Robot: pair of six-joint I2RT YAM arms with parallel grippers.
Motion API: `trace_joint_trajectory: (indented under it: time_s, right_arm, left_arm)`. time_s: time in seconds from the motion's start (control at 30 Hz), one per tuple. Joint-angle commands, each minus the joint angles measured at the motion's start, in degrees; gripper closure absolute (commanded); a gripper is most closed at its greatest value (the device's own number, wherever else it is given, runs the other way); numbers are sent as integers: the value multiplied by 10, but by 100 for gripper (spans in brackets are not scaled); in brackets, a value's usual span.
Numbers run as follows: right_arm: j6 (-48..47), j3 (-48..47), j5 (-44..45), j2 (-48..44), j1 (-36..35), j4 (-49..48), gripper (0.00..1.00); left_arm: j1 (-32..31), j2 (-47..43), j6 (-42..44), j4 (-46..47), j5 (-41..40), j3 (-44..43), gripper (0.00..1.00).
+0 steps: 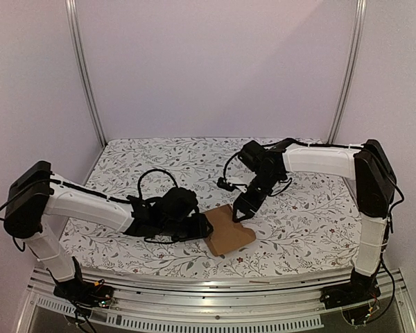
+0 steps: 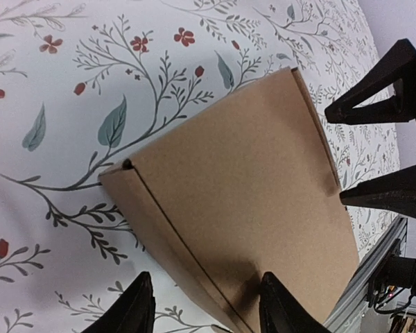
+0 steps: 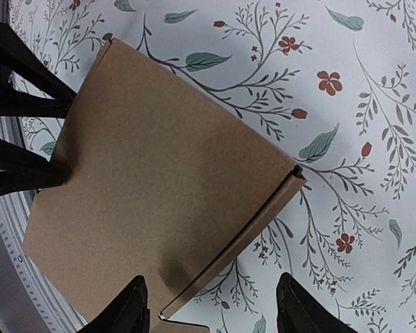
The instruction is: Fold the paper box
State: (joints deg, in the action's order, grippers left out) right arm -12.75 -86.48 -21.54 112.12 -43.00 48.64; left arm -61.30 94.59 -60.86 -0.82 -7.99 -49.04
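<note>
The paper box [image 1: 230, 231] lies flat on the floral bench [image 1: 159, 156], near its front edge. Its broad brown top panel faces up and a creased side wall shows along one edge, so it looks folded nearly or fully shut. The left fingers [image 2: 140, 309] come at the box from its left side and stand spread. One is over the top panel and the other over the cloth just beside the box, so the creased edge runs between them and nothing is pinched. That straddle would suit squeezing the edge home, or bracing the box against a push from the other side. The right fingers [image 3: 130, 312] hang over the box's far right side, likewise spread and empty. One is above the panel and one is past the box's corner, where a thin gap shows along the wall seam. With an arm on each side, the box is probably boxed in so it cannot skid while that last seam is pressed closed.
</note>
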Motion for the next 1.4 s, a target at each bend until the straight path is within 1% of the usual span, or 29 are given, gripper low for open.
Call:
trace_joint_trajectory:
  time_s: [0.0, 0.07, 0.17, 0.47, 0.6, 0.67, 0.77, 0.87, 0.97, 1.03, 1.1, 1.17, 1.2, 1.23, 1.27, 1.3, 1.37]
  right_arm:
    - [8, 10, -17, 35, -1, 6, 41]
    - [10, 13, -17, 45, -1, 7, 44]
    - [14, 18, -19, 58, -1, 7, 48]
    - [14, 20, -10, 55, -1, 6, 49]
    - [10, 20, -43, 47, 6, 16, 44]
    - [6, 20, -68, 19, 16, 16, 41]
    - [2, 13, -80, -18, 31, 20, 37]
    - [-20, -12, -55, -44, 34, 39, 34]
    - [-47, -50, -28, -39, 34, 60, 33]
    - [-64, -77, -34, -29, 34, 69, 33]
    - [-99, -109, -43, -11, 32, 78, 34]
    - [-124, -145, -54, 11, 30, 87, 35]
    - [-137, -162, -68, 28, 28, 94, 34]
    - [-157, -174, -75, 38, 25, 98, 34]
    - [-176, -184, -83, 50, 22, 100, 34]
    - [-185, -191, -91, 57, 18, 100, 34]
    - [-198, -207, -89, 78, 10, 97, 34]
  left_arm:
    - [13, 47, 27, -28, 52, -20, 50]
    - [13, 65, 43, -43, 57, -35, 50]
    - [13, 82, 69, -85, 42, -61, 53]
    - [17, 55, 157, -110, -21, -83, 52]
    - [20, 20, 186, -105, -47, -88, 46]
    - [19, -11, 204, -96, -65, -86, 44]
    - [21, -62, 230, -97, -98, -81, 41]
    - [21, -108, 235, -96, -133, -58, 38]
    - [21, -144, 234, -95, -161, -25, 36]
    - [21, -157, 220, -101, -172, -5, 36]
    - [21, -165, 207, -104, -174, 12, 35]
    - [22, -174, 177, -106, -183, 32, 35]
    - [23, -182, 159, -102, -182, 53, 39]
    - [24, -191, 137, -94, -182, 76, 51]
    - [29, -204, 111, -86, -184, 98, 55]
    - [35, -218, 96, -70, -179, 124, 55]
    - [40, -251, 123, -8, -153, 174, 51]
